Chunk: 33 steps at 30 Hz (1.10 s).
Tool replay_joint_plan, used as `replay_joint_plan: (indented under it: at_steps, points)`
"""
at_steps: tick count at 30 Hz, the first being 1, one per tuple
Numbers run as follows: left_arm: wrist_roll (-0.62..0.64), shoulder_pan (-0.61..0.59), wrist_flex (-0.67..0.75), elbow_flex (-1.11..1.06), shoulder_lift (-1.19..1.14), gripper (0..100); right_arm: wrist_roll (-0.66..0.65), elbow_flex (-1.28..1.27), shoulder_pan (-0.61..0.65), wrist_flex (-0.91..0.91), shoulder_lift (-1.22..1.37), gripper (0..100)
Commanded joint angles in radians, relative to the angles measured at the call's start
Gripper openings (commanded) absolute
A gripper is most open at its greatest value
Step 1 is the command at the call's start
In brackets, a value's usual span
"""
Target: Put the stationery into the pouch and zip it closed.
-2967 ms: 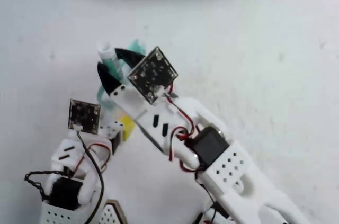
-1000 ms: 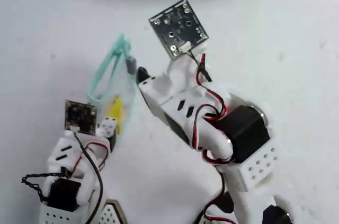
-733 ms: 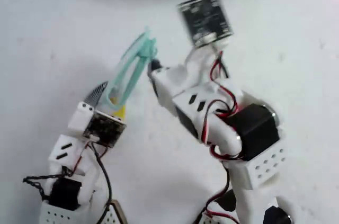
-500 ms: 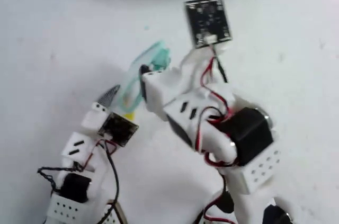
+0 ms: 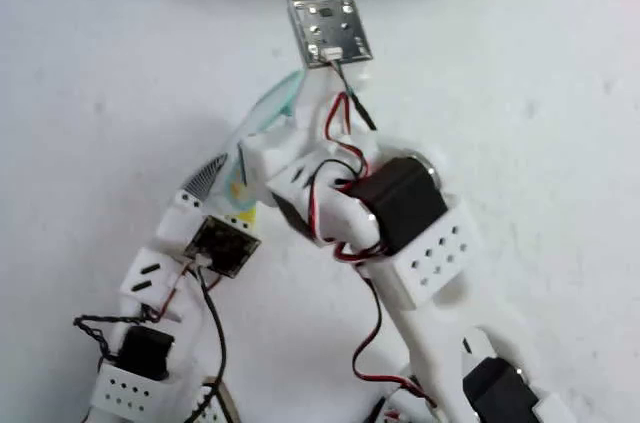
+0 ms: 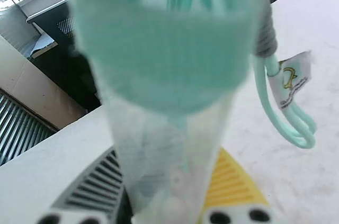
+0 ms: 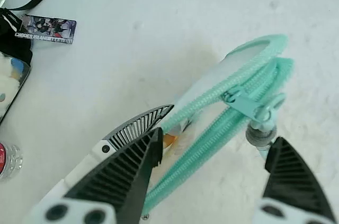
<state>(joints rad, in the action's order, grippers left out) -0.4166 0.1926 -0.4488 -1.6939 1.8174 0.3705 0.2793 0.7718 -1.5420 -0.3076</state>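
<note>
Right wrist view: gripper [image 7: 217, 139] astride pouch [image 7: 249, 57]

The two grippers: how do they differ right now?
The left gripper is clamped on the pouch; the right gripper is open, facing the zipper pull. The left gripper's fingers are grey and yellow; the right gripper's are both black. Both have ribbed fingers and are at the pouch.
</note>
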Motion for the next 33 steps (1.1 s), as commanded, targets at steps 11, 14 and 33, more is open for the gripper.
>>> replay_joint_plan:
  at_steps: [11, 14, 33]
  points:
    - [-0.009, 0.010, 0.048, 0.002, 0.012, 2, 0.008, 0.075, -0.031, 0.076, 0.145, 29.8]
    - [-0.009, 0.010, 0.041, 0.002, 0.012, 2, 0.009, 0.181, -0.010, 0.016, 0.125, 29.8]
    - [0.037, 0.010, 0.040, 0.002, 0.012, 2, 0.026, 0.376, -0.004, -0.085, 0.041, 29.8]
